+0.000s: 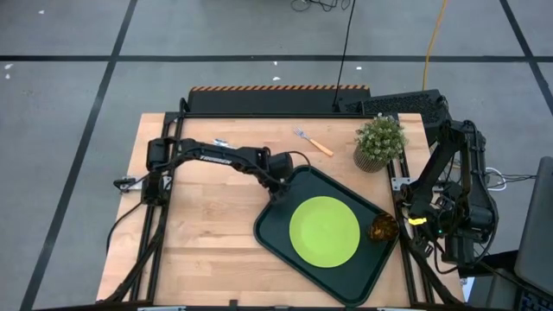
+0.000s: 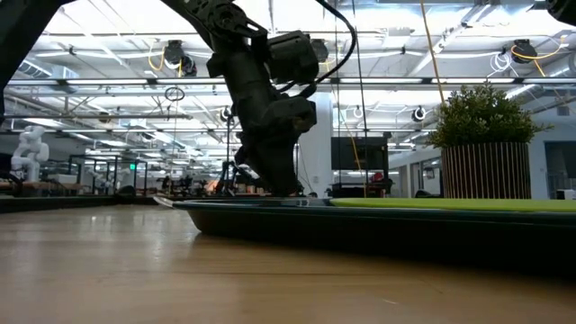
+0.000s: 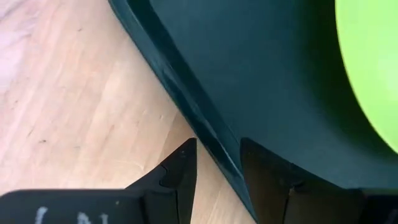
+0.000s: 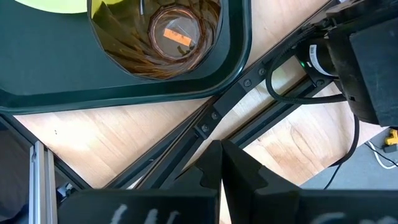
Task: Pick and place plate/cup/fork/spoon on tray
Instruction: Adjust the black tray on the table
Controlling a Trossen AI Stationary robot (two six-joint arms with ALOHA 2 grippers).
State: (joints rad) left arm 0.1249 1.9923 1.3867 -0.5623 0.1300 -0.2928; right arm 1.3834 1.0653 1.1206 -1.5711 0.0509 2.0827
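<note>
Left hand point(image 1: 278, 192) low at tray point(image 1: 276, 238) rim, fingers point(image 3: 180, 177) parted astride rim edge, not yet gripping it. Right hand point(image 4: 221, 155) closed, empty, parked beside tray's far corner.

Plate point(image 1: 324, 231) and cup point(image 1: 381, 228) already on tray. Fork point(image 1: 313, 142) on table near plant point(image 1: 379, 142). Spoon hard to identify; small glint past left arm might be it.

Next: left hand closes on tray rim.

We see a lime-green plate point(image 1: 324, 231) on a dark green-black tray point(image 1: 275, 233), with a translucent amber-brown cup point(image 1: 382, 229) beside it. The fork point(image 1: 313, 142) shows silver tines and an orange handle on the pale wood-grain table point(image 1: 207, 225). The plant point(image 1: 378, 136) is green in a striped brown pot.
</note>
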